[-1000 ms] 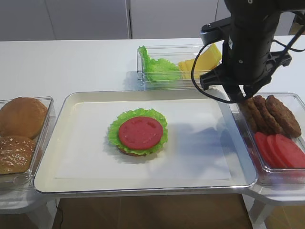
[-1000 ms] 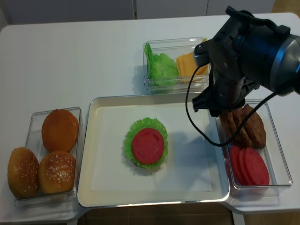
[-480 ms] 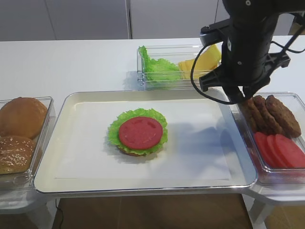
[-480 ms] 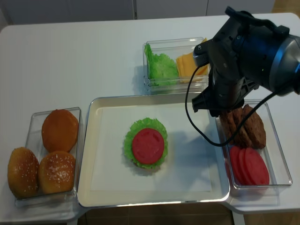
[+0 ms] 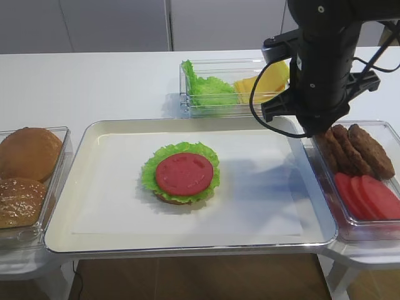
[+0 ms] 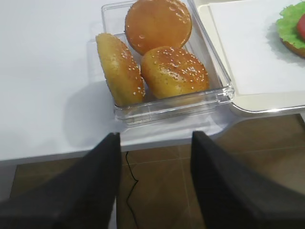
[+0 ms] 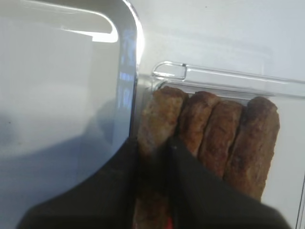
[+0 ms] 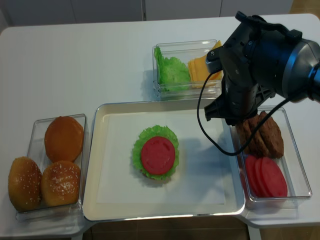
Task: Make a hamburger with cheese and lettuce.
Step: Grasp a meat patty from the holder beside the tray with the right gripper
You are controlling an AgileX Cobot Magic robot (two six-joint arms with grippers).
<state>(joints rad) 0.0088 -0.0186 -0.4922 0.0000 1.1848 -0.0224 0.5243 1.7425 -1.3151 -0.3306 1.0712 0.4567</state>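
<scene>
The hamburger [image 5: 181, 174] [image 8: 156, 154] lies mid-tray: a tan bun base, a frilly green leaf and a red tomato slice on top. Lettuce [image 5: 206, 87] and cheese [image 5: 269, 80] share a clear box behind the tray. My right gripper [image 7: 152, 143] reaches down into the right-hand box, shut on the leftmost brown patty [image 7: 159, 109], which stands on edge between the black fingers. In the high view the arm [image 5: 322, 69] hides those jaws. My left gripper [image 6: 155, 157] is open with nothing in it, over the table's front edge below the bun box.
The silver tray [image 5: 94, 134] holds a white paper liner. A clear box at left holds whole buns [image 6: 157, 43] [image 5: 25, 156]. The right box [image 8: 295, 145] holds several patties [image 5: 359, 150] and tomato slices [image 5: 369, 194]. Brown floor shows beyond the table edge.
The right arm has lowered slightly above the patty box. The stack on the tray has not moved.
</scene>
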